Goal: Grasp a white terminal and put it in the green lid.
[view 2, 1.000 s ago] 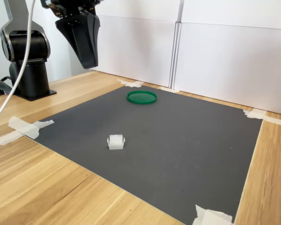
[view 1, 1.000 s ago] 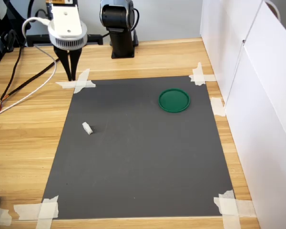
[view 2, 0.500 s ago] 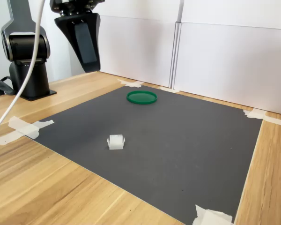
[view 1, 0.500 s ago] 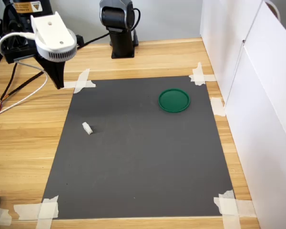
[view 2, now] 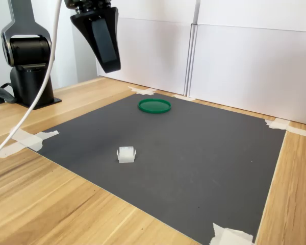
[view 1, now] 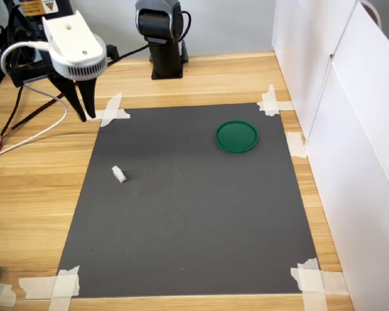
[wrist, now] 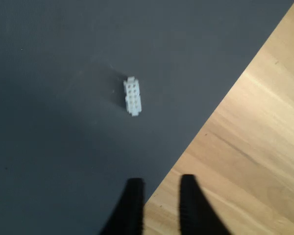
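Overhead, the tool (view 1: 85, 115) hangs empty with its jaws slightly parted, above the dark mat's (view 1: 194, 220) edge, likely lining up on the white terminal (view 1: 118, 173), which lies alone on the mat, well apart from the green lid (view 1: 236, 136). Nothing stands between them; tape pieces (view 1: 109, 113) pin the mat's corners to the tabletop (view 1: 32, 194).
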